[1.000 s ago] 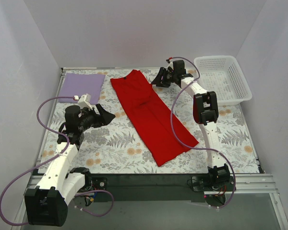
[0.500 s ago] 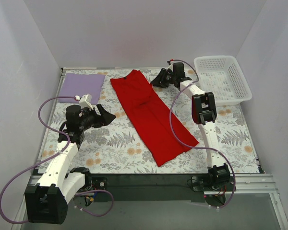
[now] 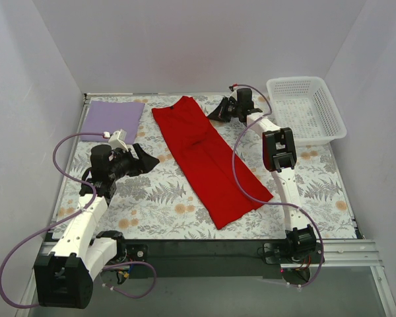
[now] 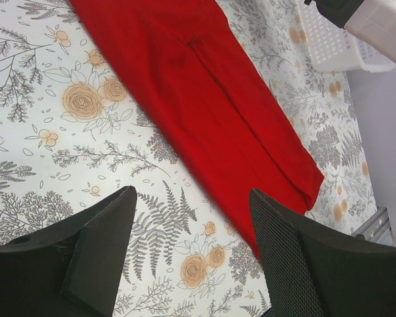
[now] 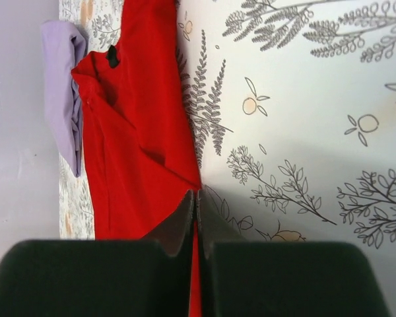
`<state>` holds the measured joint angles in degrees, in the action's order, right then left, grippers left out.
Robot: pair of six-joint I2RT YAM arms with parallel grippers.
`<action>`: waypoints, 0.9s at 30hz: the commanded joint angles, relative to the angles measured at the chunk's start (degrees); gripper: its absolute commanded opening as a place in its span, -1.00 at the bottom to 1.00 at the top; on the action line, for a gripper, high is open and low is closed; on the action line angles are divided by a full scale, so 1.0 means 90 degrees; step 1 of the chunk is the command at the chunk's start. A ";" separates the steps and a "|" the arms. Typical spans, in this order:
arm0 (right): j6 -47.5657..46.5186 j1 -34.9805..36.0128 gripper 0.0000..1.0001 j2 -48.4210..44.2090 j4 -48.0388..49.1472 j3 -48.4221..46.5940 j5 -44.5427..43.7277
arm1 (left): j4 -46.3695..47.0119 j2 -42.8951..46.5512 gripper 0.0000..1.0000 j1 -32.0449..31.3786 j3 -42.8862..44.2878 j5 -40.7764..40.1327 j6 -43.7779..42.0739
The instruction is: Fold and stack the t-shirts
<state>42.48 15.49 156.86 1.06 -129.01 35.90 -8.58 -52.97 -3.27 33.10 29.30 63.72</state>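
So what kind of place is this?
Probably a lab test booth, not a home: a left arm and right arm bolted at the edge of the table, and plain white walls boxing it in.

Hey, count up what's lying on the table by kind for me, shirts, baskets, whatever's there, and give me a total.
T-shirts: 2 (red t-shirt, lavender t-shirt)
Baskets: 1 (white mesh basket)
Total: 3
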 commanded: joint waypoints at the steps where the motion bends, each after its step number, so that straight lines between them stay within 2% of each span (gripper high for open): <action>1: -0.0217 -0.0070 -0.97 -0.0123 0.0253 -0.0470 0.0161 | 0.0045 -0.0022 0.35 0.0012 0.0091 0.0172 -0.0030; 9: -0.0569 -0.0022 -0.97 -0.0475 0.0253 -0.0695 0.0229 | 0.0074 -0.0062 0.35 0.0012 0.0082 0.0260 -0.0010; 16: -0.1085 0.0271 -0.97 -0.0787 0.0205 -0.0217 0.0376 | 0.0084 -0.0062 0.35 0.0012 0.0082 0.0280 -0.0020; 27: -0.2364 0.1022 -0.97 -0.1588 -0.0420 0.0593 -0.0092 | 0.0084 -0.0042 0.36 0.0012 0.0092 0.0358 -0.0030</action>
<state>26.79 22.46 147.98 -1.19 -125.32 36.80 -8.54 -53.82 -3.27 33.10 31.18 63.90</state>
